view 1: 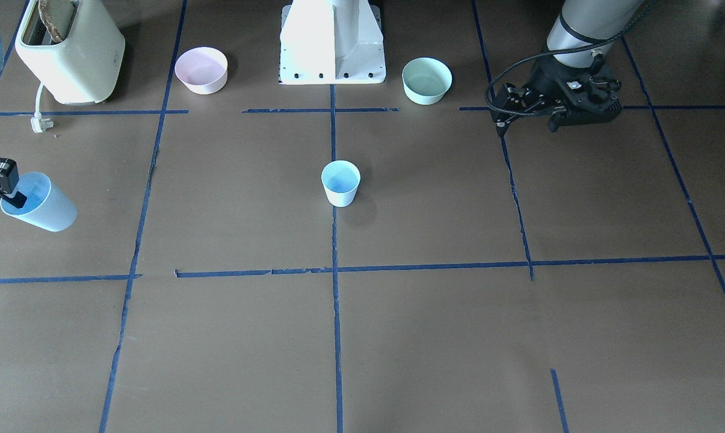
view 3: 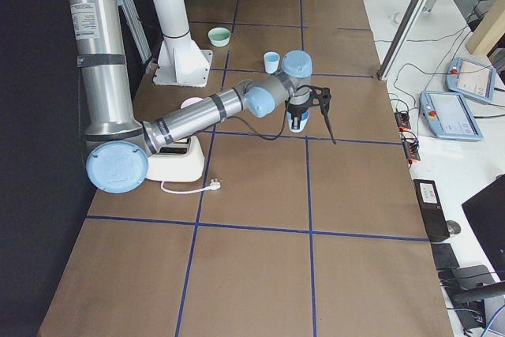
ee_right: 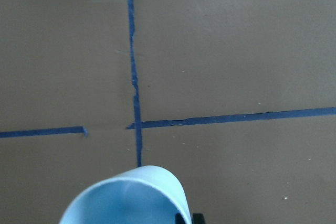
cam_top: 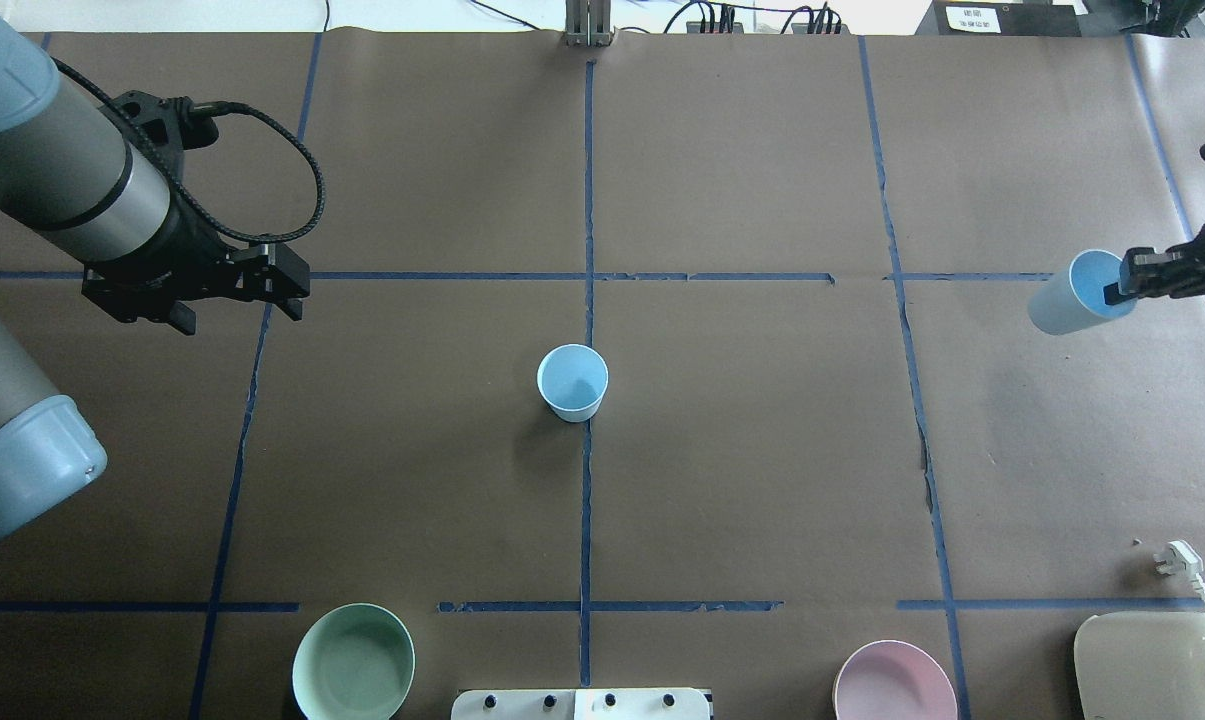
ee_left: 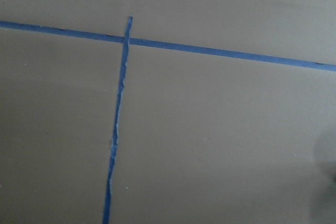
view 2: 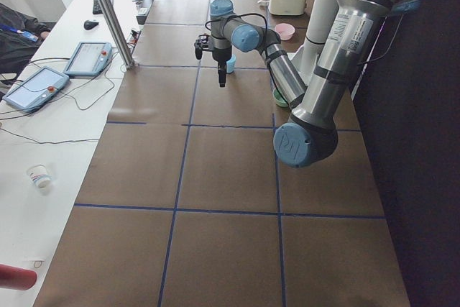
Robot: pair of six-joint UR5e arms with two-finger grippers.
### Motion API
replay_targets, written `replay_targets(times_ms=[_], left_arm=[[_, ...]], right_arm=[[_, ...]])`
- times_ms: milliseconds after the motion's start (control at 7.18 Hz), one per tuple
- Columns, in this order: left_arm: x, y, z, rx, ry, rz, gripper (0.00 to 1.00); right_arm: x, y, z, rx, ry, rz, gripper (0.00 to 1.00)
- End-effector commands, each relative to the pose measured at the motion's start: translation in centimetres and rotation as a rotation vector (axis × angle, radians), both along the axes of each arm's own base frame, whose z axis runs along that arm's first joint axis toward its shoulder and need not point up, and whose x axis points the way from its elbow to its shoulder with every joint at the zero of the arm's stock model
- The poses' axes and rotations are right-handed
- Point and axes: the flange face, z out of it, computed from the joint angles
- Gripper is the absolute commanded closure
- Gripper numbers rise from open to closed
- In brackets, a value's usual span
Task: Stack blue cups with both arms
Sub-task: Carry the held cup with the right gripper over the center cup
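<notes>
Right gripper clamps one blue cup by its rim; the other cup stands at the table's centre.

Read as a clock on the overhead view, the standing blue cup [cam_top: 572, 382] sits upright at the dial's centre, on a single blue tape line. The held blue cup [cam_top: 1072, 295] is far out at about 2 o'clock, tipped on its side with its mouth toward the right gripper [cam_top: 1127, 283], which pinches the rim with one finger inside and one outside. The left gripper [cam_top: 237, 315] hangs at about 10 o'clock, well apart from both cups, jaws spread wide and holding nothing. The mint-green bowl [cam_top: 353, 662] rests at 7 o'clock, the pink bowl [cam_top: 894, 685] at 5 o'clock and the toaster [cam_top: 1157, 665] beyond it near 4 o'clock.
</notes>
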Motion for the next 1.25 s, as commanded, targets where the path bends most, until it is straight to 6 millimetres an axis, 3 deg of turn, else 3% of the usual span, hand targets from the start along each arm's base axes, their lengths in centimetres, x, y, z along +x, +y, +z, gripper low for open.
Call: replay_targets(times_ms=[0, 278, 418, 557, 696, 975, 1114], left_arm=[[-5.1, -1.1, 5.5, 0.098, -0.072, 0.107, 0.00], [-10.5, -2.8, 9.7, 0.148, -0.126, 0.155, 0.00], [-12.7, -4.3, 11.5, 0.159, -0.147, 0.170, 0.00], [-14.4, -5.4, 13.4, 0.154, -0.136, 0.199, 0.00], [-15.8, -5.9, 14.9, 0.155, -0.129, 0.221, 0.00], [-16.2, -5.8, 15.6, 0.151, -0.131, 0.228, 0.00], [-16.3, -5.6, 16.1, 0.145, -0.132, 0.228, 0.00]], right_arm=[[-7.1, -0.6, -12.8, -0.086, -0.071, 0.033, 1.00], [-15.4, 2.1, -17.9, -0.090, -0.075, 0.042, 1.00], [-20.1, 4.5, -19.7, -0.086, -0.064, 0.046, 1.00], [-23.1, 6.3, -20.6, -0.065, -0.050, 0.041, 1.00], [-24.9, 7.6, -21.0, -0.059, -0.046, 0.033, 1.00], [-27.0, 8.8, -21.1, -0.049, -0.030, 0.023, 1.00], [-28.3, 9.1, -22.8, -0.049, -0.027, 0.010, 1.00]])
